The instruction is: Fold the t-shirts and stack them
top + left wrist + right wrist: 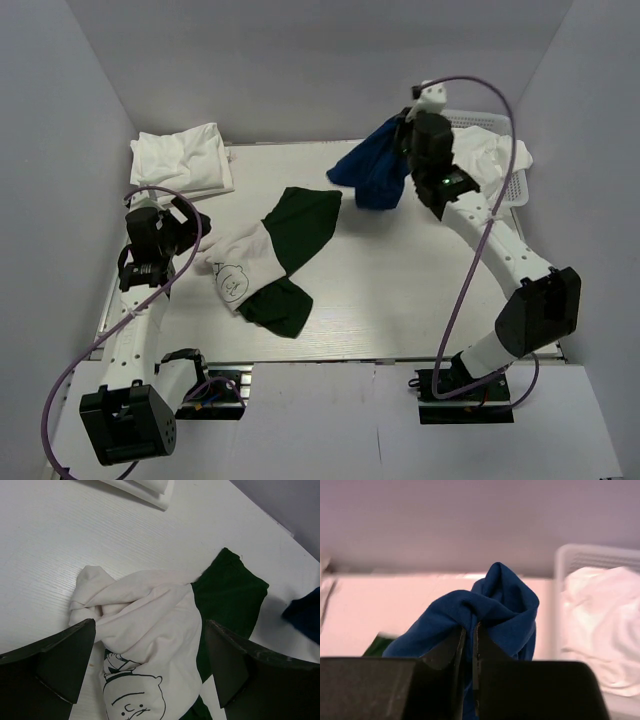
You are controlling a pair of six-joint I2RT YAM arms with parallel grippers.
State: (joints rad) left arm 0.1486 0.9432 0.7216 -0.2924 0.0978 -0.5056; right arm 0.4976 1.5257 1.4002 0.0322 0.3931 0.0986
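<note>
- Right wrist view: right gripper [469, 630] is pinched tight on the blue shirt [500, 600], hoisted beside the basket [565, 562], likely to put it in.
- Left gripper [150, 625] hangs wide open over the printed shirt [150, 655], which is tangled with the green shirt [230, 590] mid-table.
- Folded whites [180, 160] sit far left, looking like the stack.

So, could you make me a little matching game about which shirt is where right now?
Things:
1. blue t-shirt
2. dark green t-shirt
3. folded white t-shirts
4. crumpled white t-shirt

Places:
A. in the mesh basket, far right
B. far-left corner of the table
C. pinched in the right arm's jaws
D. mid-table, overlapped by the cartoon t-shirt

Pairs: 1-C, 2-D, 3-B, 4-A
</note>
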